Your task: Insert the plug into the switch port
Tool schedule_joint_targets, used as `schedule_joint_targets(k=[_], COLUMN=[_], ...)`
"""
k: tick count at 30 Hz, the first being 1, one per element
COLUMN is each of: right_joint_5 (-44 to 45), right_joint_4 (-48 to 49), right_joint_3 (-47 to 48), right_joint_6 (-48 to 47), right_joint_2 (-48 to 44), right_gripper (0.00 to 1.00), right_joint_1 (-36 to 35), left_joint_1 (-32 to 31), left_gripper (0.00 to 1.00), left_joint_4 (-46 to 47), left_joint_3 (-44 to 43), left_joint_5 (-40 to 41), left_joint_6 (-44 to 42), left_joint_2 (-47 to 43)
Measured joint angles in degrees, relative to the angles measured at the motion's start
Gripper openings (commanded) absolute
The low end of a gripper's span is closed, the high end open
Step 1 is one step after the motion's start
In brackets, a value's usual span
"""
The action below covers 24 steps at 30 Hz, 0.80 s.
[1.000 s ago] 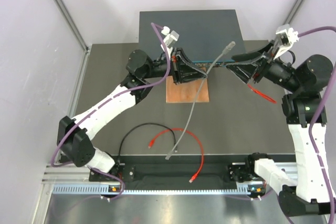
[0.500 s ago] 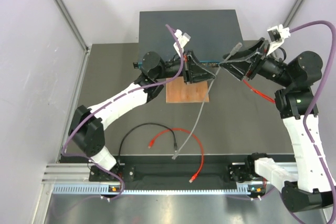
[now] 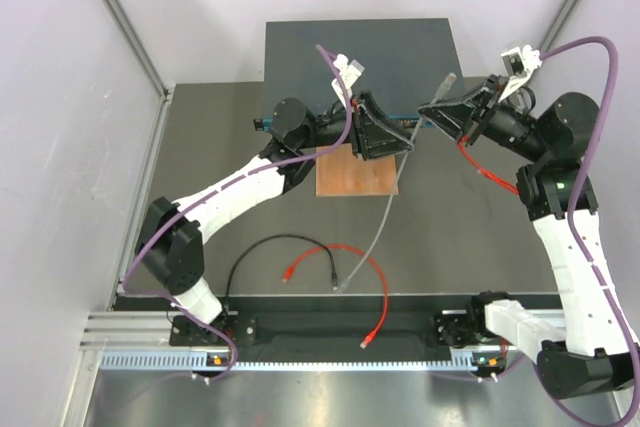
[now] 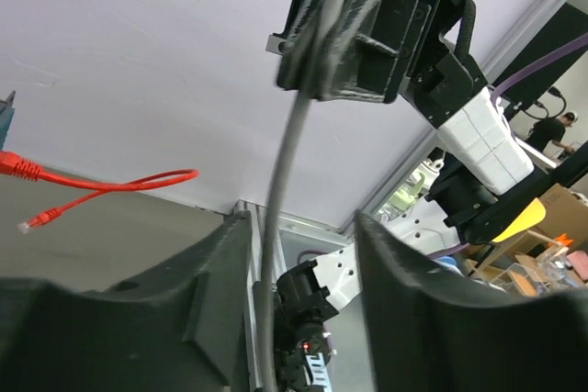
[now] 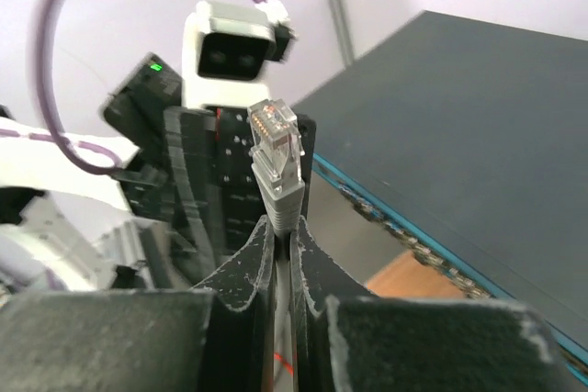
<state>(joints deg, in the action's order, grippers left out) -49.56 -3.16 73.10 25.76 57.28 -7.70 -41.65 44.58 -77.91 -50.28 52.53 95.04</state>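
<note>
1. pale lilac-white walls [image 3: 60, 97] close the cell on the left, far and right side.
2. thin grey metal posts [image 3: 122, 25] run along the wall joints.
3. the table [image 3: 200, 127] has a dark grey matte top.
4. a silver rail [image 3: 120, 332] lies along its near edge.
5. the light is soft and even, with weak shadows.
6. in the left wrist view, cardboard boxes [image 4: 562, 213] show beyond the cell.

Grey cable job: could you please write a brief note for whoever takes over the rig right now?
Right gripper: shut on the grey cable just below its plug, which sticks out past the fingertips.
Left gripper: open, cable running between its fingers.
Switch: beyond both grippers, ports facing the arms.
Done: plug in hand.
Left: line it up and insert it into a port.
</note>
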Motion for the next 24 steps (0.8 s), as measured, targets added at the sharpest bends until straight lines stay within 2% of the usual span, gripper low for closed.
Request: schedule_joint_targets(k=[1, 5, 12, 19, 24], right_joint_5=[0.8, 6.3, 11.0, 14.4, 20.7], right_joint_4=[-0.7, -6.1, -16.4, -26.1, -29.8], right_joint_3=[0.0, 0.1, 0.2, 0.2, 0.0], right_joint_6=[-1.3, -9.4, -27.8, -45.2, -53.9], right_joint_2=[0.0, -0.2, -3.3, -8.7, -10.0], right_gripper=[0.0, 0.0, 0.0, 0.0, 0.0], right_joint_1=[-0.1, -0.2, -1.1, -5.2, -11.5], left_joint_1=[0.1, 2.1, 8.9, 5.8, 1.6], left_gripper=[0.69, 0.7, 0.68, 0.75, 0.8], left_joint_4=[0.0, -3.0, -15.6, -22.1, -23.6], left_joint_3=[0.0, 0.0, -2.7, -2.1, -1.4], left_joint_5=[0.2, 1.1, 3.5, 0.5, -0.4], left_joint_6=[0.0, -0.1, 1.2, 6.5, 11.1], left_joint_2=[0.0, -0.5, -5.0, -10.7, -9.6])
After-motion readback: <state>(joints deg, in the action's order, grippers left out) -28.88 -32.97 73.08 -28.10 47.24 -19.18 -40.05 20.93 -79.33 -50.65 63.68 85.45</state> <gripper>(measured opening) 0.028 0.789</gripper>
